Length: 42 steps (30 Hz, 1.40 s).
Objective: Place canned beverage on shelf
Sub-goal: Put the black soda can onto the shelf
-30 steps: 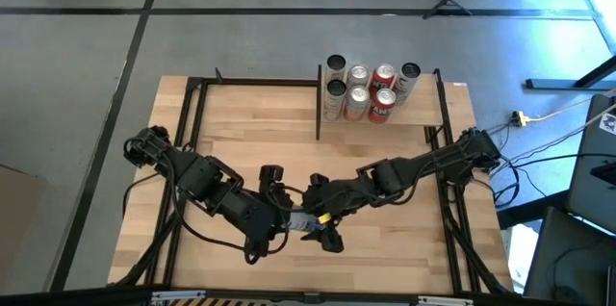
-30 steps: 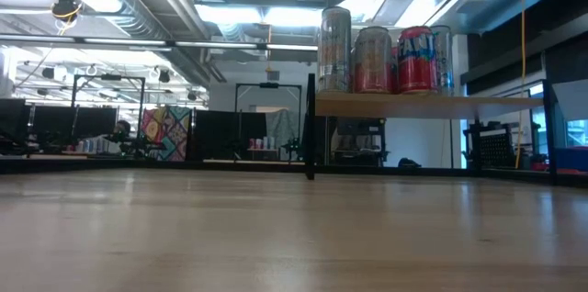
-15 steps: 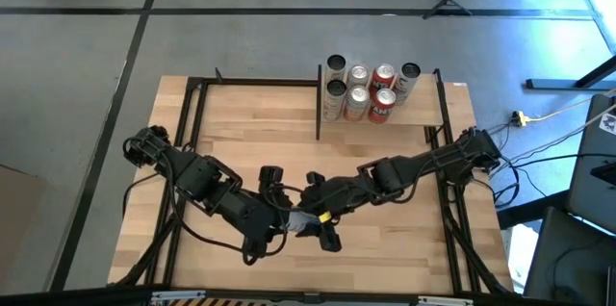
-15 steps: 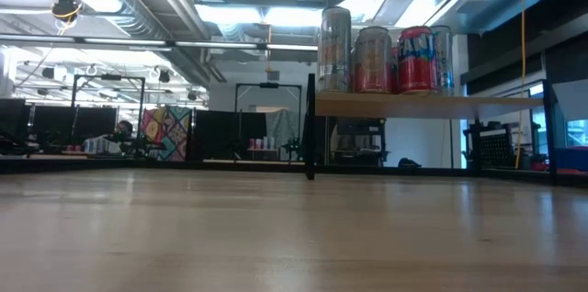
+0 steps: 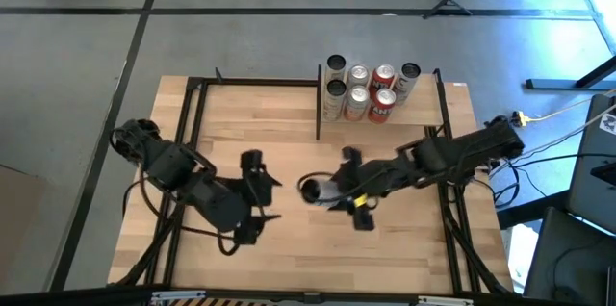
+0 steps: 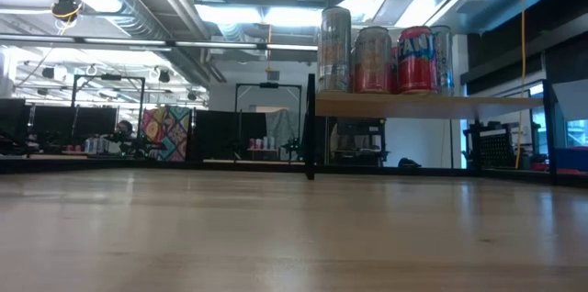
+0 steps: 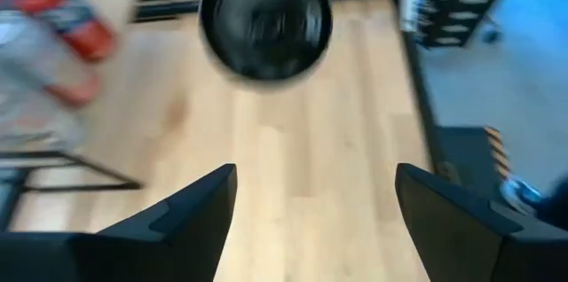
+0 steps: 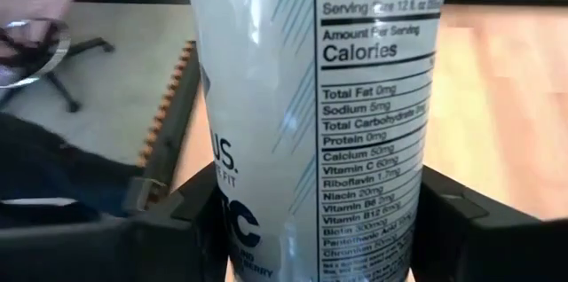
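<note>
While your right gripper (image 5: 332,191) pinches a tall pale-grey aluminium can with a nutrition-facts label (image 8: 311,131) between its two dark fingers (image 8: 461,220), the can lies on its side above the middle of the light-wood tabletop (image 5: 241,118), its dark end facing your left arm. You can see that same round dark can end (image 7: 265,21) from the left wrist, ahead of the left fingers (image 7: 191,207) and clear of them. Your left gripper (image 5: 258,186) stands spread wide and empty, just off the can, nearer the tabletop's left edge. At the far right corner stands the small light-wood shelf board with thin black metal posts (image 6: 432,104), already carrying a cluster of upright silver and red drink cans (image 5: 371,89). From the low view, those cans (image 6: 386,58) sit in a row on the board.
</note>
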Each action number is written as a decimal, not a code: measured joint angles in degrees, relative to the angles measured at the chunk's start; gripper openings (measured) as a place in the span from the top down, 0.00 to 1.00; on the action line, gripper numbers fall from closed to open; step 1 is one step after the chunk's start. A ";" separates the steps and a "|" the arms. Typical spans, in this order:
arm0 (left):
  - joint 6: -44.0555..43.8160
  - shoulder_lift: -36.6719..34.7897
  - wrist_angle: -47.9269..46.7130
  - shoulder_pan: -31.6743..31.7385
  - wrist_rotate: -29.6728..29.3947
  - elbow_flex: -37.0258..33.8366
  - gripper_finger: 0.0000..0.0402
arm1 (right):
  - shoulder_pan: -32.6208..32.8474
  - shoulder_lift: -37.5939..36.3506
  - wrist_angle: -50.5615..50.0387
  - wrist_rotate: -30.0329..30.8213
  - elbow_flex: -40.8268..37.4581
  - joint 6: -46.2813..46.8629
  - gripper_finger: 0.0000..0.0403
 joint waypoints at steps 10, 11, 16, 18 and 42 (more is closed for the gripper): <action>-9.45 -1.44 -10.54 -1.93 -11.34 0.00 0.27 | -0.09 -15.65 -6.50 12.16 -9.12 -0.55 0.44; -9.79 -1.44 -10.64 -1.81 -11.36 0.00 0.27 | -0.09 -18.53 -5.37 13.42 -12.05 0.26 0.44; -10.01 -1.44 -10.53 -0.74 -11.29 0.00 0.27 | -1.09 -33.63 3.01 19.37 -27.59 3.19 0.44; -10.01 -1.42 -10.53 -0.07 -11.31 0.00 0.27 | -2.42 -39.33 6.67 20.43 -32.87 3.87 0.44; -6.82 -1.37 -10.34 7.47 -9.81 -0.02 0.27 | -26.15 -73.77 23.23 25.51 -70.27 0.26 0.43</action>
